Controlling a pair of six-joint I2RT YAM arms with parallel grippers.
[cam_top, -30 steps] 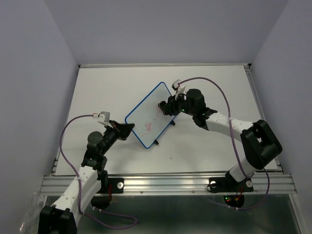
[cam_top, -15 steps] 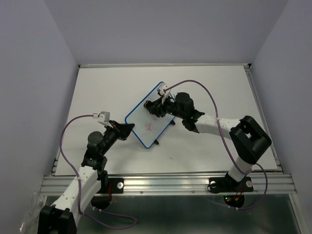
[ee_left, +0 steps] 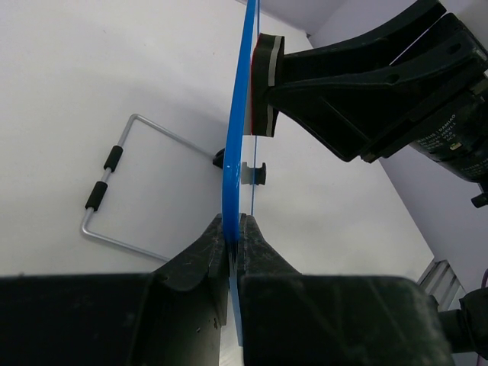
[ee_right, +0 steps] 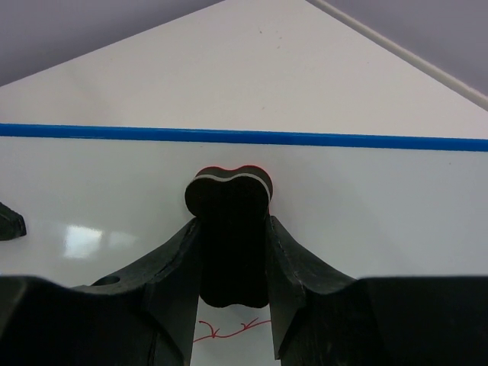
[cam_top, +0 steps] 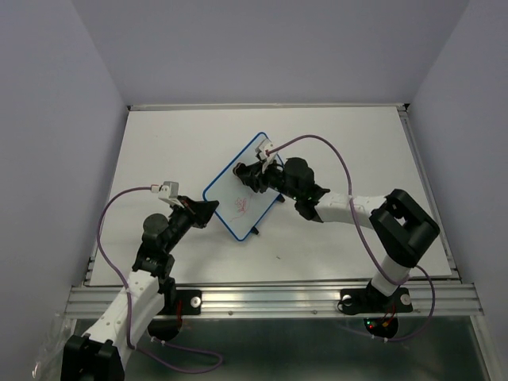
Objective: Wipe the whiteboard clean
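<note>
The whiteboard [cam_top: 230,190], blue-framed, stands tilted on the table, with red scribbles [cam_top: 240,206] on its lower half. My left gripper [cam_top: 208,208] is shut on its near-left frame edge; in the left wrist view the blue frame [ee_left: 238,137] runs up from between my left gripper's [ee_left: 232,232] jaws. My right gripper [cam_top: 248,173] is shut on a black eraser [ee_right: 229,191]. The eraser lies against the board face [ee_right: 381,206] just below the top frame strip. Red scribbles [ee_right: 229,329] show under the eraser in the right wrist view. From the left wrist, the eraser [ee_left: 264,84] touches the board.
A bent wire stand [ee_left: 114,183] with black sleeves lies on the white tabletop behind the board. One of the board's black feet [cam_top: 255,232] rests on the table. The right arm's cable [cam_top: 333,155] arcs above the table. Purple walls close in the table's sides.
My right gripper has swept the eraser leftward across the board's upper part. The red marks there are gone. The left arm and the board have stayed put.
</note>
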